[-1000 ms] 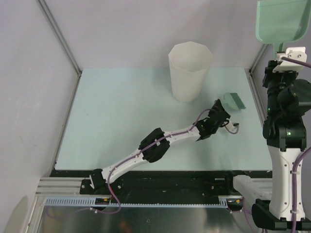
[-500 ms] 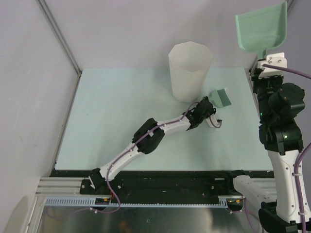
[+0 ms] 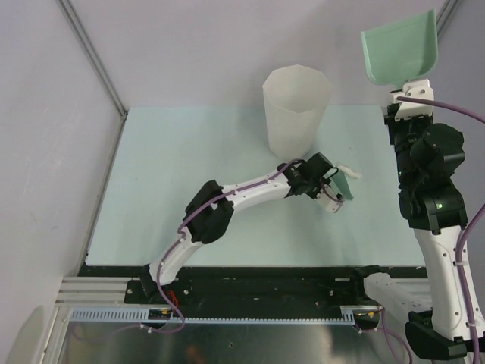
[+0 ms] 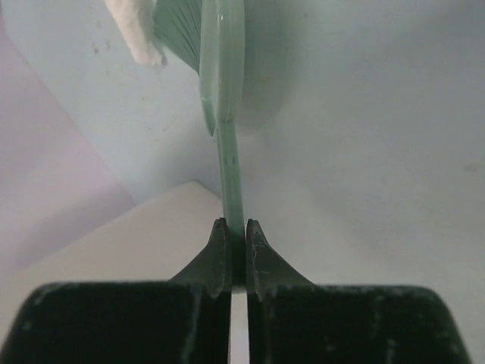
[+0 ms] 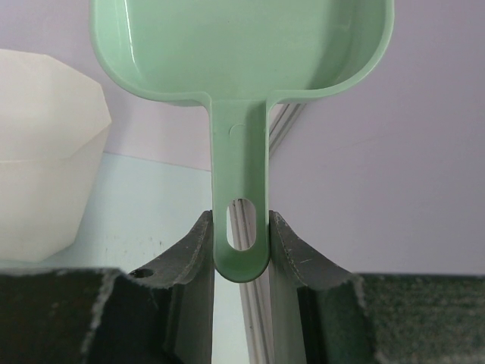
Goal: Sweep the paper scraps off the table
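One paper scrap [image 4: 136, 30] against brush [image 4: 231, 91] bristles on the table [image 3: 189, 167] near white bin [image 3: 295, 114], bin inside unclear. Left fingers [image 4: 216, 254] pinched on brush handle; right fingers [image 5: 198, 250] clamped on dustpan [image 5: 242, 45], cropped in wrist view.

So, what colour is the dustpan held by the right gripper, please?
Mint green dustpan, clearest in the right wrist view.

Two hands are showing: one left hand [image 4: 237, 231] and one right hand [image 5: 241, 227]. One pale green surface [image 3: 189, 174] is lying beneath them. One white faceted bin [image 3: 296, 110] is standing on it. One green dustpan [image 3: 400, 47] and one green brush [image 3: 342, 184] are showing. Only one paper scrap [image 3: 349, 171], a single white wad, is showing.
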